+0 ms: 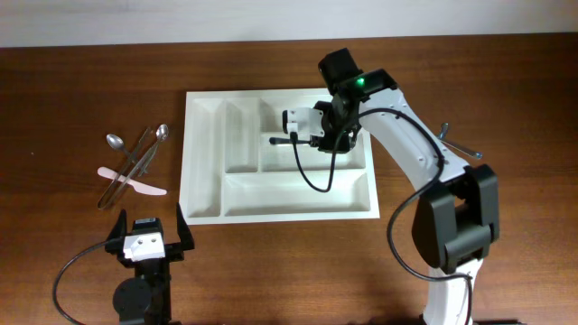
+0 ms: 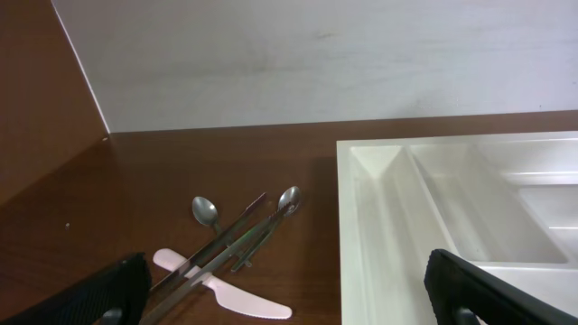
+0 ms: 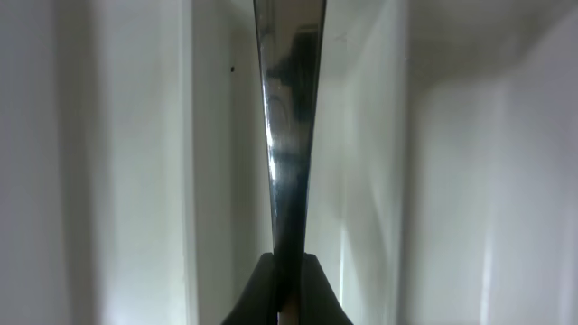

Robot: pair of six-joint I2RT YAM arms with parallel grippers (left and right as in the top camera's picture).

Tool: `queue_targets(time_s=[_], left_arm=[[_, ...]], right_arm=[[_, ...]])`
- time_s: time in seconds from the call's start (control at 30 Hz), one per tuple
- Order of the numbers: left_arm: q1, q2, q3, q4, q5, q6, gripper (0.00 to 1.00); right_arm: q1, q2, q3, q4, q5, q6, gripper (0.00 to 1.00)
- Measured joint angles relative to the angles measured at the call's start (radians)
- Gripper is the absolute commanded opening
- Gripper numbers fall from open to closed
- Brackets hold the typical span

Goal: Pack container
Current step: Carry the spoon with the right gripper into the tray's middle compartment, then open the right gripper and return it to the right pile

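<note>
The container (image 1: 298, 195) is a large white cutlery tray lying mid-table; its left compartments show in the left wrist view (image 2: 379, 208). My right gripper (image 1: 287, 139) hangs over one of its medium compartments, shut on a slim metal utensil (image 3: 291, 135) that runs up from the pinched fingertips (image 3: 312, 298) over the tray's dividers (image 3: 135, 162). I cannot tell which kind of utensil it is. My left gripper (image 1: 149, 233) rests near the table's front edge, left of the tray, open and holding nothing (image 2: 289, 302).
Left of the tray lies a loose pile of cutlery: two metal spoons (image 1: 113, 141) (image 1: 163, 132), crossed metal pieces (image 2: 226, 248) and a pink plastic knife (image 2: 244, 298). More metal utensils lie on the table right of the tray, beside the right arm.
</note>
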Motion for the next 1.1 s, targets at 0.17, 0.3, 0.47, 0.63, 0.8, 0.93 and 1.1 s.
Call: queue_targets(time_s=[0.17, 0.3, 0.47, 0.63, 0.8, 0.93, 1.1], left_arm=[[0.0, 0.0, 0.0, 0.0, 0.0, 0.0, 0.99], [0.0, 0.0, 0.0, 0.0, 0.0, 0.0, 0.99], [0.0, 0.0, 0.0, 0.0, 0.0, 0.0, 0.99], [0.0, 0.0, 0.0, 0.0, 0.0, 0.0, 0.99], [0.0, 0.0, 0.0, 0.0, 0.0, 0.0, 0.99], [0.0, 0.0, 0.0, 0.0, 0.0, 0.0, 0.99], [0.0, 0.0, 0.0, 0.0, 0.0, 0.0, 0.99]], right_arm=[[0.0, 0.035, 0.0, 0.003, -0.016, -0.016, 0.04], [0.0, 0.037, 0.0, 0.025, -0.026, -0.016, 0.61], [0.0, 0.037, 0.0, 0.073, -0.03, 0.0, 0.67], [-0.006, 0.037, 0.0, 0.115, -0.033, 0.077, 0.71], [-0.039, 0.037, 0.003, 0.144, -0.023, 0.259, 0.74], [-0.116, 0.037, 0.038, 0.135, 0.052, 0.518, 0.7], [-0.253, 0.037, 0.09, 0.044, 0.104, 0.81, 0.94]])
